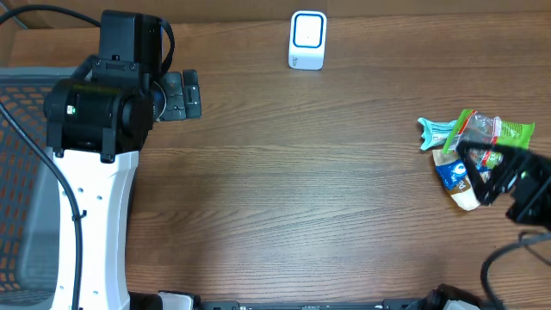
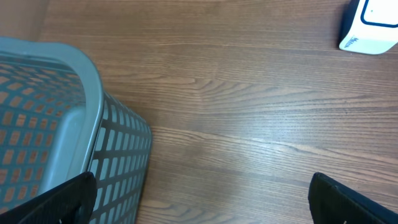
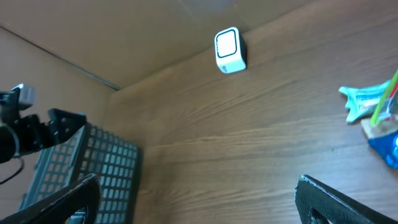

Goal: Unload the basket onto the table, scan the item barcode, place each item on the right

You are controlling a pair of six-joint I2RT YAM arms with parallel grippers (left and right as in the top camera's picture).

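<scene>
The packets [image 1: 472,146] lie in a small pile at the right end of the counter [image 1: 301,198], near its right edge. A teal-and-white one sticks out to the left, a clear-and-green one with red print sits on top and reaches to the right, and a blue-and-white one lies at the near side. No barcode can be made out on any of them. In the right wrist view the pile shows only at the right border, with the teal packet and the blue one partly cut off.

The right pincer [image 3: 198,182] is released. Its two black fingers stand far apart at the bottom corners of its own view, with bare wood and a corner of a basket between them. From overhead it overlaps the near right part of the pile, but it is well above the pile and touches no packet.

The scanner [image 1: 307,40], a small white box with a blue-framed face, stands upright at the far edge of the counter, well apart from the packets.

The left pincer [image 2: 202,180] is released too, fingers wide and nothing between them. It hangs at the far left of the counter, just beside a grey mesh basket [image 2: 93,93] that fills the left side of its view.
</scene>
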